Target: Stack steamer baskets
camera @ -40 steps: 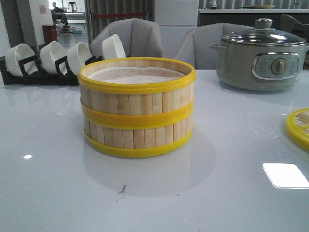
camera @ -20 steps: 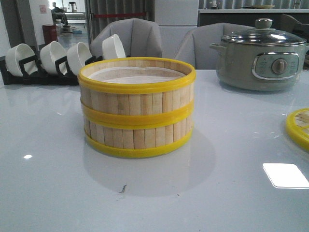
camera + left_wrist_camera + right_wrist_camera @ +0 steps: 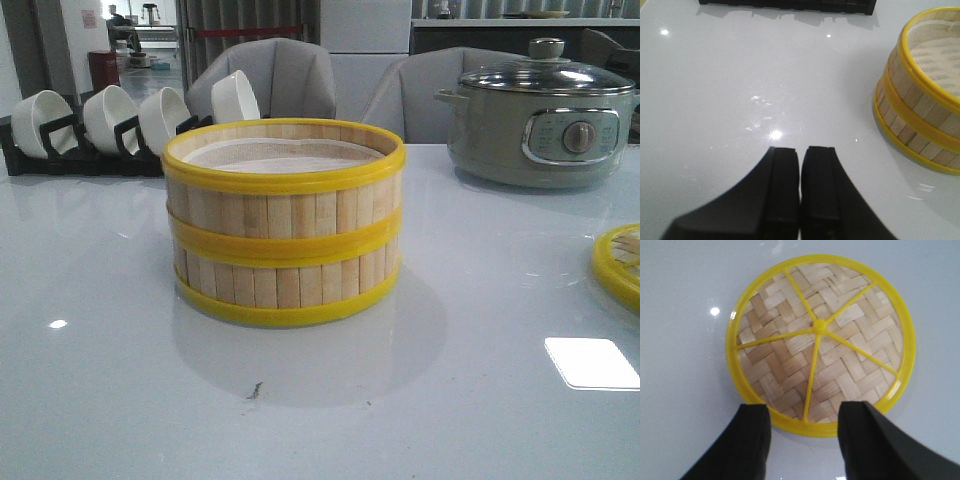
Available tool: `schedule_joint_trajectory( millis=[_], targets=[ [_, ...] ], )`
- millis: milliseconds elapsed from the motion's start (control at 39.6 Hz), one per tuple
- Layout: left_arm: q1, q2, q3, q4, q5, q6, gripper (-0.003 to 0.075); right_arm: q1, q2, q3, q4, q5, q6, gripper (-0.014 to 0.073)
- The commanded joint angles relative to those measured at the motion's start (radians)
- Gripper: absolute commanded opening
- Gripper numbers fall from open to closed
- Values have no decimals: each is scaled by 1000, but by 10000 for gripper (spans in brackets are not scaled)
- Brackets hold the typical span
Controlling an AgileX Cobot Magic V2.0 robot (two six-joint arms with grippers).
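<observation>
Steamer baskets stacked in the middle of the table

Steamer baskets [image 3: 284, 222] are stacked, edges lined up, with bare table [image 3: 120, 400] all around. The left gripper [image 3: 800, 160] is pressed closed, holding nothing. The right gripper [image 3: 802, 417] is spread wide over the lid [image 3: 820, 342]. A pot [image 3: 540, 120] is seen far back.

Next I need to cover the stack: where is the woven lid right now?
The woven lid lies flat at the table's right edge in the front view, right of the stacked steamer baskets, under the open right gripper.
</observation>
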Motion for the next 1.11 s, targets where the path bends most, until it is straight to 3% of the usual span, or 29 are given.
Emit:
schedule_joint_trajectory(
  millis=[0,378,605,1085],
  targets=[
    [1,-9,-26,2,-79,-7,109,-17,53,-87,-10,-44,-15,433],
    [1,-9,-26,2,-79,-7,109,-18,296,-236,-10,-6,-15,433],
    [1,-9,-26,2,-79,-7,109,-18,400,-318,-11,89,-15,433],
    [1,-9,-26,2,-79,-7,109,-22,465,-406,-15,122,-15,433]
  ],
)
